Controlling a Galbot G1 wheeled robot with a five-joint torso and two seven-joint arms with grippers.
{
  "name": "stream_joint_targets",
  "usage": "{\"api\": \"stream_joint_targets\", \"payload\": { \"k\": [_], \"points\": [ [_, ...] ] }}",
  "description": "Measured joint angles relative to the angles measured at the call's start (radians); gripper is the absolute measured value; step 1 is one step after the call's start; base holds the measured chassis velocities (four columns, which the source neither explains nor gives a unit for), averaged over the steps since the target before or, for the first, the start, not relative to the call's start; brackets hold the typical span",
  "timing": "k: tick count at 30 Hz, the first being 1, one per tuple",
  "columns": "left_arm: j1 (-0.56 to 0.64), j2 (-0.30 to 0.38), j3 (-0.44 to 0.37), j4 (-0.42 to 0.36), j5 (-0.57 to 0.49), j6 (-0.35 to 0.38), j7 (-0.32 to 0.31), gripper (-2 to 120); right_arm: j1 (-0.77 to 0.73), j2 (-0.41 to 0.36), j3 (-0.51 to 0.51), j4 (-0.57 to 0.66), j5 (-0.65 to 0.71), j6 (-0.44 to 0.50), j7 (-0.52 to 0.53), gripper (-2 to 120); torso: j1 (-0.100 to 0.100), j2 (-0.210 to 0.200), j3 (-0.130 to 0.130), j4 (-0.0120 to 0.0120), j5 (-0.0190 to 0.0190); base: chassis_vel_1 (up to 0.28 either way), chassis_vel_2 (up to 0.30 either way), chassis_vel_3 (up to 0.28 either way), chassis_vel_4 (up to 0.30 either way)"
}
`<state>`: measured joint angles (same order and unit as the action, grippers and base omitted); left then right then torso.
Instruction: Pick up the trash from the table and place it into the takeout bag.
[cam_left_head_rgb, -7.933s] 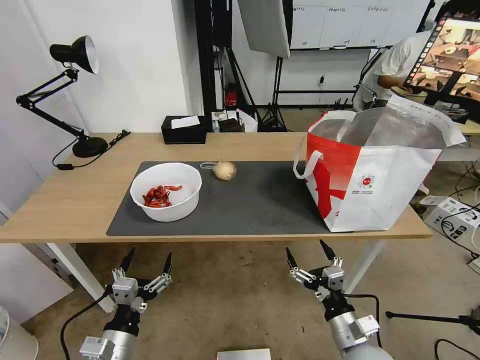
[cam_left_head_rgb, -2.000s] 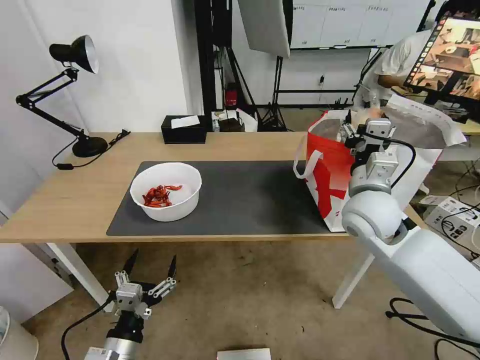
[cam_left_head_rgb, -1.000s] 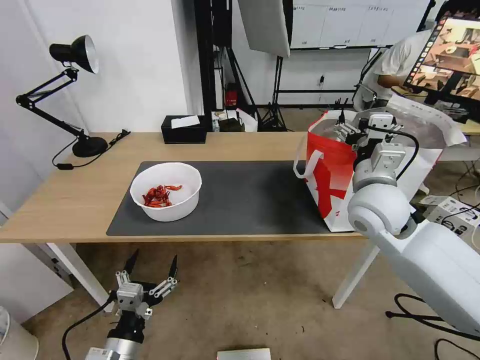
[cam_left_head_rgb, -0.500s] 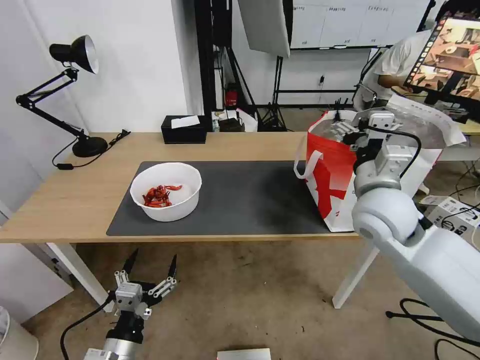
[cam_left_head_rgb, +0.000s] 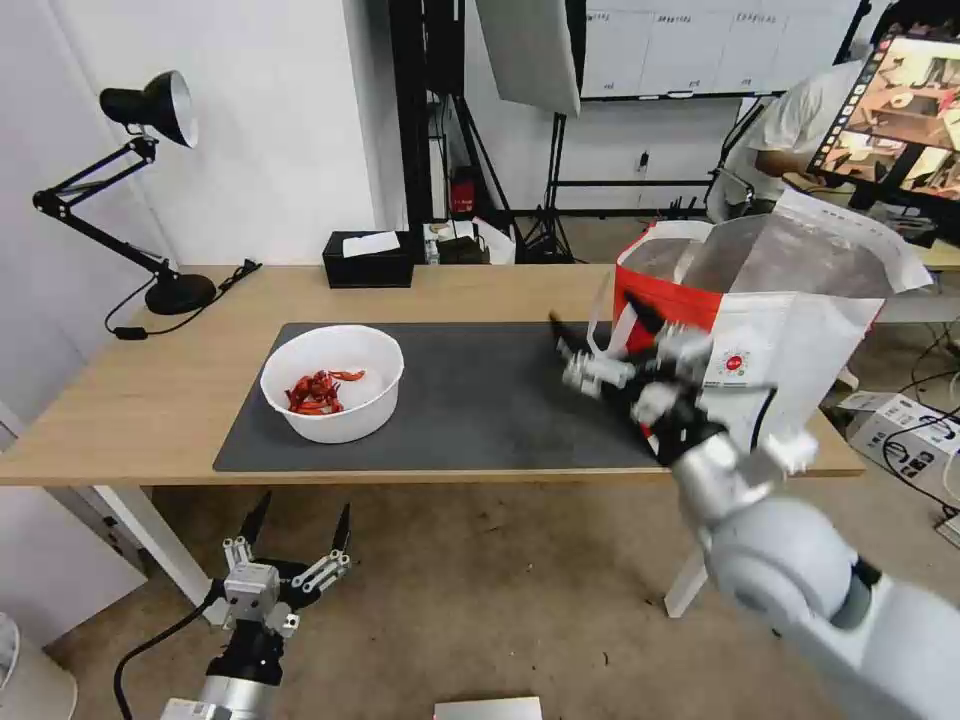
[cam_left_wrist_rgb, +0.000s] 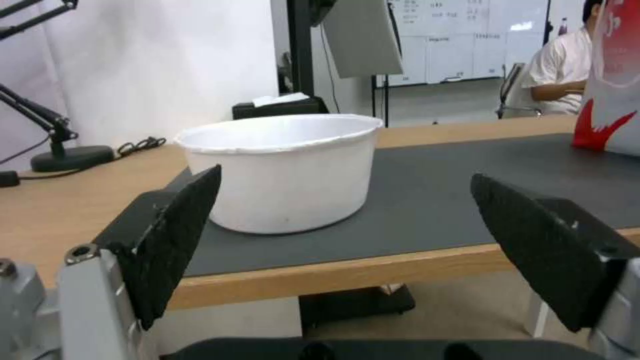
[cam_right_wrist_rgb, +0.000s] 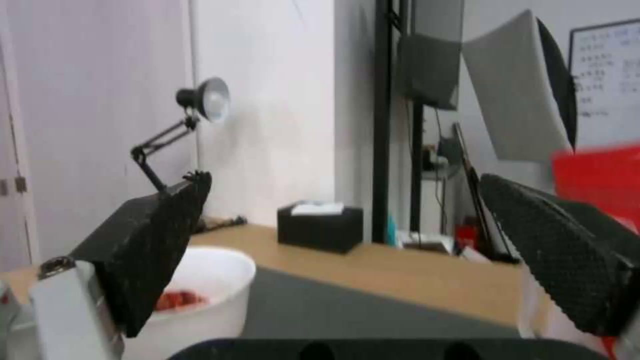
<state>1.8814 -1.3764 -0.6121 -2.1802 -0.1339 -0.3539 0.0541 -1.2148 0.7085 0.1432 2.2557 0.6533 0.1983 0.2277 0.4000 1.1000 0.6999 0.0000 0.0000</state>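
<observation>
Red-and-white takeout bag (cam_left_head_rgb: 770, 340) at 3 o'clock, right gripper (cam_left_head_rgb: 606, 345) now out of it, spread and empty over the mat (cam_left_head_rgb: 480, 400), left gripper (cam_left_head_rgb: 296, 525) still spread below the table (cam_left_head_rgb: 120, 400), bowl (cam_left_head_rgb: 332, 382) unmoved.

A lab or filming studio, by the looks; softbox panel (cam_left_head_rgb: 528, 50) on a black stand, whiteboard (cam_left_head_rgb: 715, 45) along the back wall, monitor (cam_left_head_rgb: 895, 110) at the right, cables (cam_left_head_rgb: 925, 440) across a bare concrete floor (cam_left_head_rgb: 500, 590), a desk lamp (cam_left_head_rgb: 140, 180) on the light-wood table (cam_left_head_rgb: 130, 400).
</observation>
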Motion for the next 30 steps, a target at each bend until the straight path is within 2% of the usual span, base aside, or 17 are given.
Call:
{"api": "stream_joint_targets", "payload": {
  "k": [2,4,6,8,10,17,30],
  "points": [
    [0.002,-0.002,-0.001,0.000,-0.003,-0.008,0.000,100,-0.150,0.034,0.051,-0.008,-0.075,0.046,-0.007,100,0.000,0.000,0.000,-0.0001,0.0000,0.000,0.000,0.000,0.000],
    [0.002,-0.002,-0.001,0.000,-0.004,-0.009,0.001,100,-0.182,0.042,0.060,-0.011,-0.093,0.055,-0.009,100,0.000,0.000,0.000,-0.0001,0.0000,0.000,0.000,0.000,0.000],
    [0.002,-0.001,0.000,0.003,-0.006,-0.012,0.001,100,-0.320,0.089,0.095,-0.043,-0.172,0.121,-0.026,100,0.000,0.000,0.000,-0.0003,0.0000,0.000,0.000,0.000,0.000],
    [0.002,0.000,0.001,0.003,-0.006,-0.012,0.001,100,-0.343,0.100,0.101,-0.053,-0.189,0.139,-0.031,100,0.000,0.000,0.000,-0.0004,0.0000,0.000,0.000,0.000,0.000],
    [0.002,0.001,0.005,0.008,-0.007,-0.014,0.002,100,-0.419,0.146,0.121,-0.116,-0.259,0.208,-0.044,100,0.000,0.000,0.000,-0.0003,0.0001,0.000,0.000,0.000,0.000],
    [0.004,0.006,0.016,0.011,-0.006,-0.015,0.005,100,-0.470,0.201,0.128,-0.216,-0.291,0.267,-0.043,100,0.000,0.000,0.000,-0.0002,0.0001,0.000,0.000,0.000,0.000],
    [0.012,-0.005,0.024,0.007,0.005,-0.016,0.009,100,-0.431,0.215,0.107,-0.211,-0.341,0.268,0.030,100,0.000,0.000,0.000,0.0000,0.0000,0.000,0.000,0.000,0.000]
  ]
}}
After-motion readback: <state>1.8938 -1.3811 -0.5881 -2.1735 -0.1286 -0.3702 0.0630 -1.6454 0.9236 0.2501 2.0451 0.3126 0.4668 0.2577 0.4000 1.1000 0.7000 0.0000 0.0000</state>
